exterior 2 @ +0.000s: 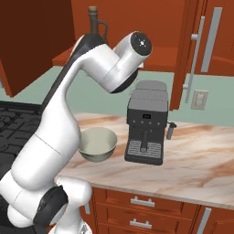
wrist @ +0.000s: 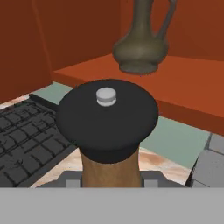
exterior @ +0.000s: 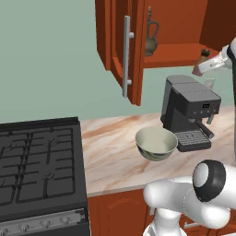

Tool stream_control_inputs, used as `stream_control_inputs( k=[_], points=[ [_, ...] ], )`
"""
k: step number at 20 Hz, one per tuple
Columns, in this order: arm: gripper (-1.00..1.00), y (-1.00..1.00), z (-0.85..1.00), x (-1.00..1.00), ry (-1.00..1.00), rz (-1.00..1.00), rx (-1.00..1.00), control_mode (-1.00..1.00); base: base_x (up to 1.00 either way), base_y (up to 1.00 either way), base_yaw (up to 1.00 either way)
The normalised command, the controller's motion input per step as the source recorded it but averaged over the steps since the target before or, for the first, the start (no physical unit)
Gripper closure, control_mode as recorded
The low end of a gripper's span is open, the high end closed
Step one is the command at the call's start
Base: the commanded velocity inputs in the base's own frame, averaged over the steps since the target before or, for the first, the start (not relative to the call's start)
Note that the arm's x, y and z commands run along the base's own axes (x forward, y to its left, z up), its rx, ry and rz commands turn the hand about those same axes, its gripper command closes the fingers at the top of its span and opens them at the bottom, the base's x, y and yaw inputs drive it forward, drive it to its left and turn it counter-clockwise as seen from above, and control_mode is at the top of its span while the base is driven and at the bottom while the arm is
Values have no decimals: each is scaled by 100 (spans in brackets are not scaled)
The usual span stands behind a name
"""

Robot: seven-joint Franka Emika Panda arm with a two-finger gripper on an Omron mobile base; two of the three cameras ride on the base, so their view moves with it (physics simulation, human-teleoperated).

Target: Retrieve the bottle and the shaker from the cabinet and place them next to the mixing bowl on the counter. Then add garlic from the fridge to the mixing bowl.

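My gripper (wrist: 111,180) is shut on the shaker (wrist: 109,127), a wooden mill with a wide black cap and a small silver knob. In the left base view the gripper (exterior: 208,65) holds the shaker (exterior: 204,54) in the air just in front of the open cabinet's shelf edge, above the coffee machine. The bottle (wrist: 142,41), an olive-green jug with a handle, stands upright on the cabinet shelf (exterior: 179,53) beyond the shaker; it also shows as a bottle (exterior: 151,38) at the shelf's left. The mixing bowl (exterior: 156,143) sits on the counter below, left of the coffee machine.
A dark coffee machine (exterior: 191,108) stands on the marble counter (exterior: 110,156) right of the bowl. The open cabinet door (exterior: 122,50) with its long handle hangs left of the shelf. A black stove (exterior: 37,166) lies at the left. Drawers (exterior 2: 137,201) run under the counter.
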Motion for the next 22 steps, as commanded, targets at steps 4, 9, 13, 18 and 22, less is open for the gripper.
stream_control_inputs(
  k=[4,9,13,18,22],
  points=[
    [100,7,-94,-65,0,22,-1,-100,0,0,0],
    [100,11,-100,-53,0,22,-4,-100,0,0,0],
    [100,11,-100,-23,0,15,-12,-100,0,0,0],
    [100,17,-96,0,7,10,-18,-100,0,0,0],
    [100,0,-16,15,19,6,-13,-100,0,0,0]
  ],
)
